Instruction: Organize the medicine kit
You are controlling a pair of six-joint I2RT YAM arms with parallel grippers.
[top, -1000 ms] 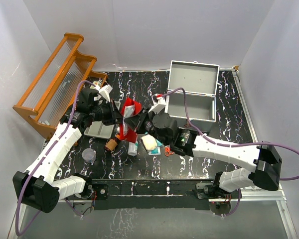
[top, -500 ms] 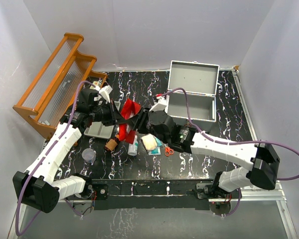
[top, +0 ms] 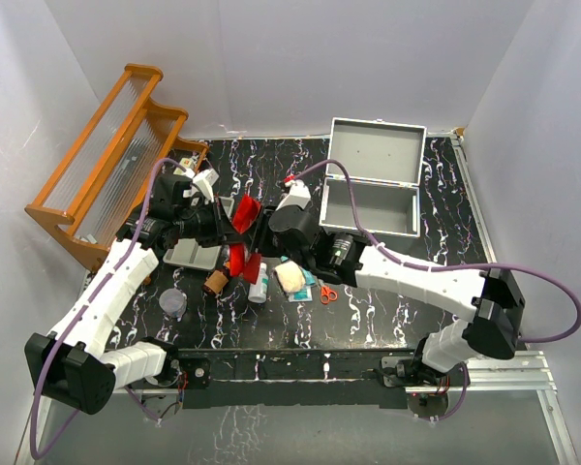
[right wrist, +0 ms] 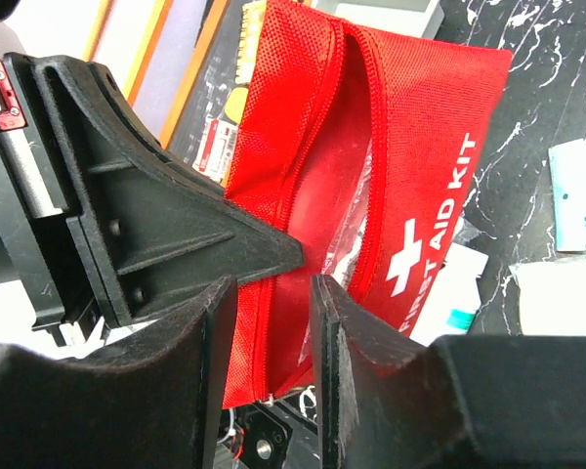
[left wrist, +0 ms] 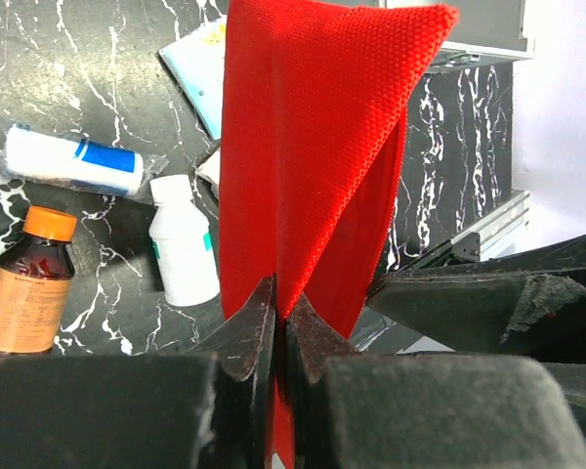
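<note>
- Red woven first-aid pouch (top: 240,231) is hanging above the middle of the black marbled table (top: 261,165), lifted between both arms, its zip mouth gaping.
- Left gripper (left wrist: 278,293) is pinching one fabric edge, jaws together on it.
- Right gripper (right wrist: 272,285) is straddling the zipped lip; I cannot tell whether it is biting.
- Looks to me like the opening step is under way. Next the mouth needs holding wide, so the white plastic pill bottle (left wrist: 184,256) lying below, toward the near edge, can go in.
</note>
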